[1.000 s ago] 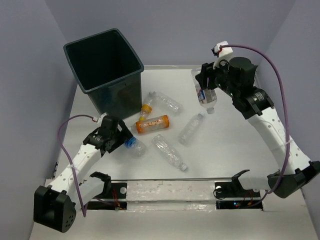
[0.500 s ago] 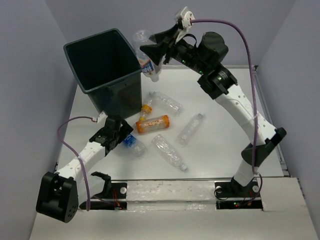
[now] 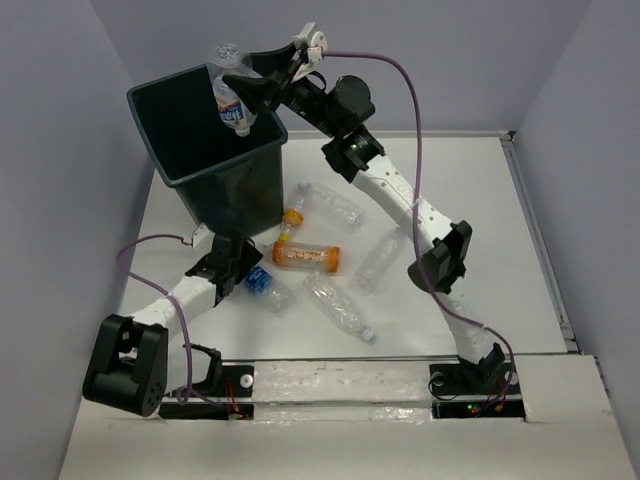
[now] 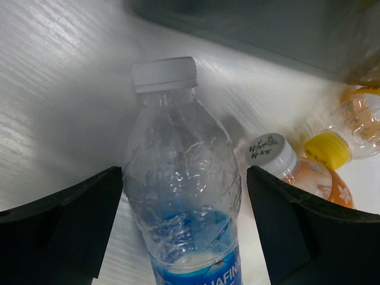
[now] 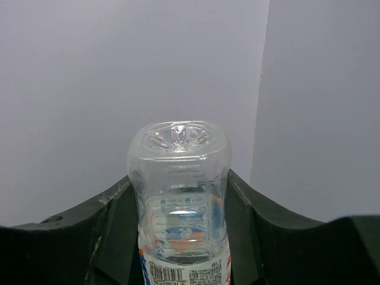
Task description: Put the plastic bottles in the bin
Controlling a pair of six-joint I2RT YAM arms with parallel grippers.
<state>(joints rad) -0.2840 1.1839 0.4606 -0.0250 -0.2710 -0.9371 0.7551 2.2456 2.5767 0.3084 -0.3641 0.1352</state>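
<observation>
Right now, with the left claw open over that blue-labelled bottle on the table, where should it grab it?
Probably across the wide body between label and shoulder, coming straight down. The blue-labelled bottle lies on its side, and the open left gripper straddles that part; nearer the white cap it tapers and could slip out.

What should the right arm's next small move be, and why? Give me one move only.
Probably open the right fingers and let go. They grip a clear bottle cap-down, and in the top view it appears to hang over the mouth of the bin, above the rim, so it should drop inside. The left fingers stand open around a blue-labelled bottle and can wait.
</observation>
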